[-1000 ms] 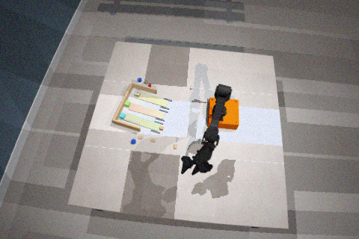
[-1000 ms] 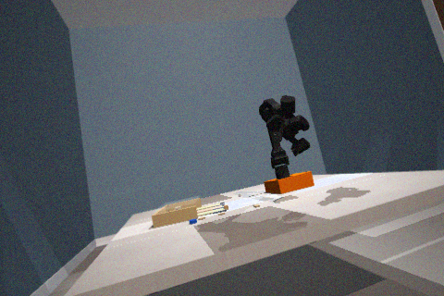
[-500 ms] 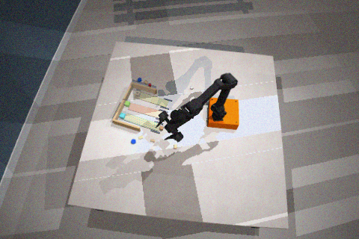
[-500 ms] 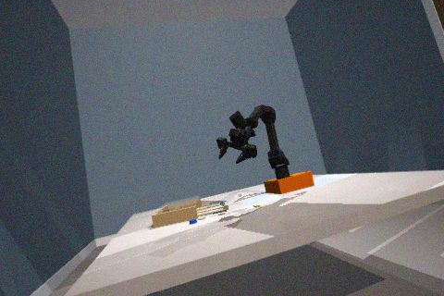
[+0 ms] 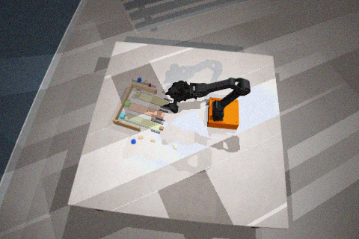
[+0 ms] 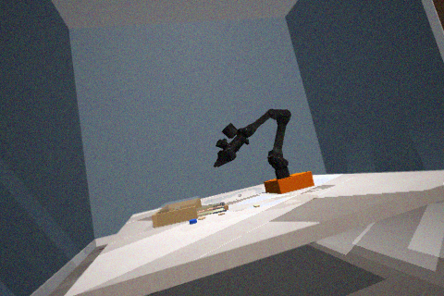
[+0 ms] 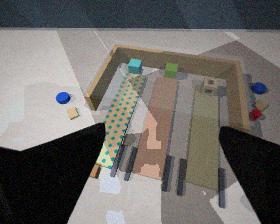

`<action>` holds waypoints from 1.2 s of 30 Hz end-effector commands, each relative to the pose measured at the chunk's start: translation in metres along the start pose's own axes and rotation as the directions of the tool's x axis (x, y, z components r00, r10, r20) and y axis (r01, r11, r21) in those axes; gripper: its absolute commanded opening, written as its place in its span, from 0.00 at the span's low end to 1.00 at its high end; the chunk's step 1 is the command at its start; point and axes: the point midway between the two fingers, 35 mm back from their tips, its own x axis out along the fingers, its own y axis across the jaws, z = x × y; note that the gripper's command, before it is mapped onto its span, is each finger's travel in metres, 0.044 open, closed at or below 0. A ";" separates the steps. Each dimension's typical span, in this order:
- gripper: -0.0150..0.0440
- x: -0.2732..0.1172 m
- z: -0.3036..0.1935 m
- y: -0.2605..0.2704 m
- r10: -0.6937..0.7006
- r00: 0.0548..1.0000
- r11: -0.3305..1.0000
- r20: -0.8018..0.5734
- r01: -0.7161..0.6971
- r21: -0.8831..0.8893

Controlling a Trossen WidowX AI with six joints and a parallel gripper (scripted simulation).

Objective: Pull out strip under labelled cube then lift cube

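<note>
The labelled cube [image 7: 210, 85] [image 5: 137, 93] is beige with dark marks on its faces. It sits at the far end of the olive strip [image 7: 203, 142] [image 5: 153, 98], the right one in the wrist view. A pink strip [image 7: 158, 112] lies in the middle, with a green cube [image 7: 171, 70] [image 5: 127, 103] at its far end. A teal-dotted yellow strip [image 7: 122, 112] lies on the left, with a cyan cube [image 7: 135, 65] [image 5: 123, 116] at its far end. My gripper [image 7: 160, 130] [image 6: 215, 165] is open and empty, high above the strips' near ends.
A wooden three-sided wall [image 7: 176, 56] [image 5: 122, 105] surrounds the strips' far ends. Dark thin rails [image 7: 181, 177] flank the strips. Blue discs [image 7: 63, 97] [image 7: 259, 88], a red piece [image 7: 255, 114] and small tan blocks [image 7: 72, 113] lie outside the wall. An orange-brown block [image 7: 95, 171] is beside the dotted strip's near end.
</note>
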 end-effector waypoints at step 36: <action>0.25 0.107 -0.061 -0.091 0.028 0.591 0.977 -0.806 0.154 0.147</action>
